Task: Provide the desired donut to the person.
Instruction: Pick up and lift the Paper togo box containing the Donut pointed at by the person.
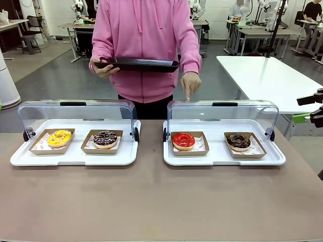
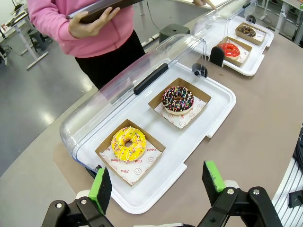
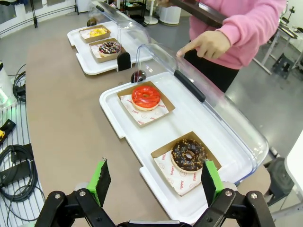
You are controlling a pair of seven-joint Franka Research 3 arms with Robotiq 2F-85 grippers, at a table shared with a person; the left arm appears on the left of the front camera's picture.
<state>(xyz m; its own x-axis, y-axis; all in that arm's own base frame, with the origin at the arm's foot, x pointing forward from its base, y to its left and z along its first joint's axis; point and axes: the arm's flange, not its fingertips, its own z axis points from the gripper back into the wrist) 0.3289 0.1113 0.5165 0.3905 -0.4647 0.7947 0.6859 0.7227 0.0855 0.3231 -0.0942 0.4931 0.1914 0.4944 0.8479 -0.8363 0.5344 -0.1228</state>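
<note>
The left gripper (image 2: 156, 179) hangs released off to the left of the left white tray (image 1: 75, 159), with nothing between its green pads. On that tray, under a raised clear lid (image 1: 75, 108), a yellow donut (image 1: 59, 137) and a sprinkled chocolate donut (image 1: 105, 138) sit in separate cardboard trays. On the right white tray (image 1: 222, 160) lie a red donut (image 1: 183, 140) and, further right, a speckled chocolate donut (image 1: 238, 141). The person (image 1: 146, 50) stands behind the table (image 1: 151, 201), holding a dark tray (image 1: 136, 64) in one hand. The other hand (image 1: 190, 83) points a finger down at the right lid (image 1: 222, 113), above the red donut. The right gripper (image 3: 155, 177) hovers spread wide and empty near the speckled chocolate donut.
</note>
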